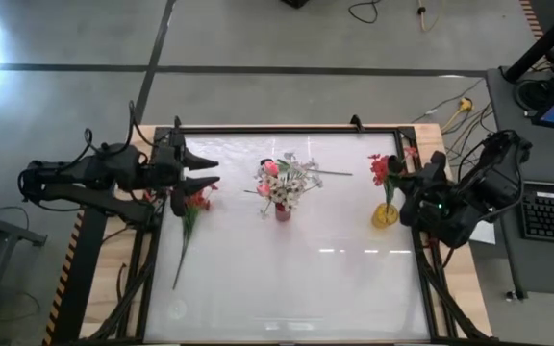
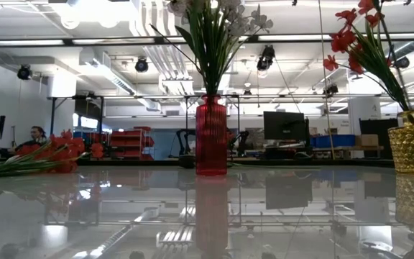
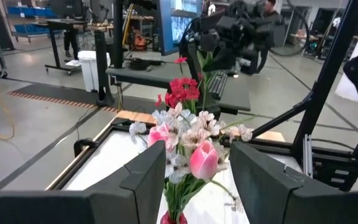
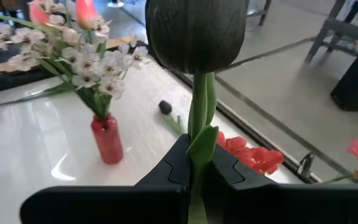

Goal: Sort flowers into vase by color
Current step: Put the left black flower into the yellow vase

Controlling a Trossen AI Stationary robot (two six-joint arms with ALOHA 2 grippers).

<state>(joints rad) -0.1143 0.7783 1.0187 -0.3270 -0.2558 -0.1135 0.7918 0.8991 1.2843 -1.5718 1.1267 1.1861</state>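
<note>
Right gripper (image 4: 194,163) is closed tight on a green flower stem (image 4: 199,102), which rises between its dark fingers, with a dark rounded shape out of focus right above it whose nature I cannot tell. In the high view this gripper (image 1: 414,187) sits at the right side of the white table (image 1: 287,279), just beside the yellow vase (image 1: 385,214), which holds red flowers (image 1: 381,170) on green stems. Left gripper (image 1: 210,167) hangs at the table's left edge with its two fingers partly open and nothing between them; through its own wrist camera the fingers (image 3: 148,171) frame the bouquet beyond. Just beneath and beside that gripper, a red flower bunch (image 1: 197,200) lies flat on the table, its long green stem running toward the near edge; the low view shows it lying at the left (image 2: 56,155). At the table's middle stands the red vase (image 1: 283,211), upright, filled with white blossoms (image 1: 291,185) and pink tulips (image 1: 271,168); one loose stem (image 1: 333,173) lies on the table just behind it. Beyond the table is a workshop with desks and monitors, and a person (image 2: 37,134) sits far off at the left of the low view.
</note>
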